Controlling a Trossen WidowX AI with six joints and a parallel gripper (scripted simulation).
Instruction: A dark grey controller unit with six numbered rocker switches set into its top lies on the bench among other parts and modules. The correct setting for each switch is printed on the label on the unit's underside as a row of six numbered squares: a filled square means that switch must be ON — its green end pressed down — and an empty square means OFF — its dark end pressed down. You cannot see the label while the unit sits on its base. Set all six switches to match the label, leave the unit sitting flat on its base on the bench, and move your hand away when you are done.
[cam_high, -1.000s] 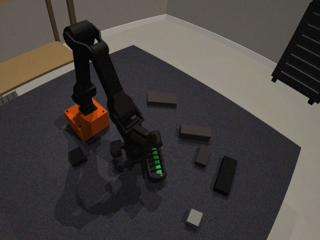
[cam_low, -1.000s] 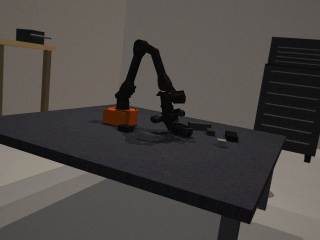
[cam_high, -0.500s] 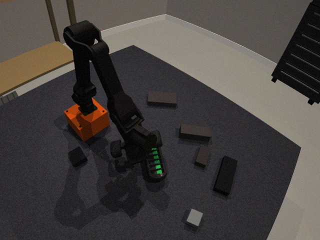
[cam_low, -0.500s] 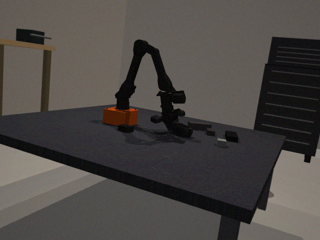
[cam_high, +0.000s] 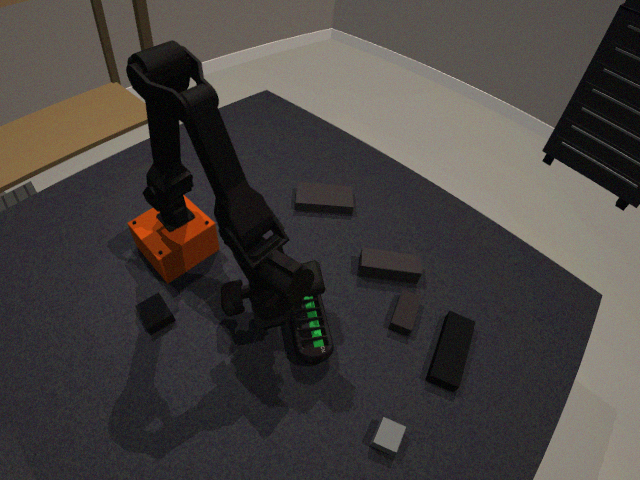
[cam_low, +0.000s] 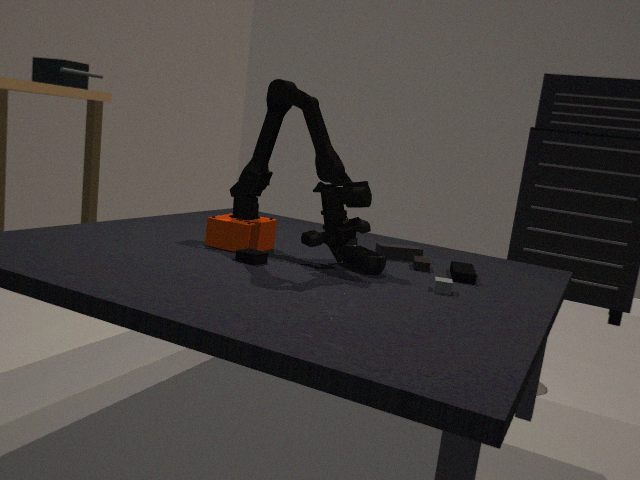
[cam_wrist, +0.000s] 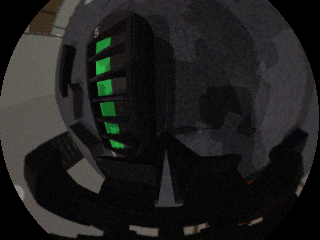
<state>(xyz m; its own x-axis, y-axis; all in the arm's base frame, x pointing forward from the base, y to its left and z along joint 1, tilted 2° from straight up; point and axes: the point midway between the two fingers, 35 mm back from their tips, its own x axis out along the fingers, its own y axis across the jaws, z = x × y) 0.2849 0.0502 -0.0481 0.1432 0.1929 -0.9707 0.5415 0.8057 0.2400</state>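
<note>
The dark grey controller unit (cam_high: 311, 354) (cam_low: 368, 261) (cam_wrist: 140, 60) lies on the bench with its switch face upward. In the wrist view a row of six green switch ends shows, with the ON mark at the far end. Which ends are pressed down is hard to tell, though the green patches differ in shape. The label on the underside is hidden. My gripper (cam_wrist: 166, 134) is shut and empty, its tips low beside the near end of the unit; whether they touch it cannot be told. In the top view the hand hides the tips and the unit's near end.
A small black block (cam_high: 155, 313) (cam_low: 251, 256) lies near the orange arm base (cam_high: 181, 248). Brown blocks (cam_high: 324, 198) (cam_high: 390, 265) (cam_high: 404, 312), a long black block (cam_high: 450, 350) (cam_low: 462, 272) and a pale cube (cam_high: 388, 435) (cam_low: 443, 285) lie beyond the unit.
</note>
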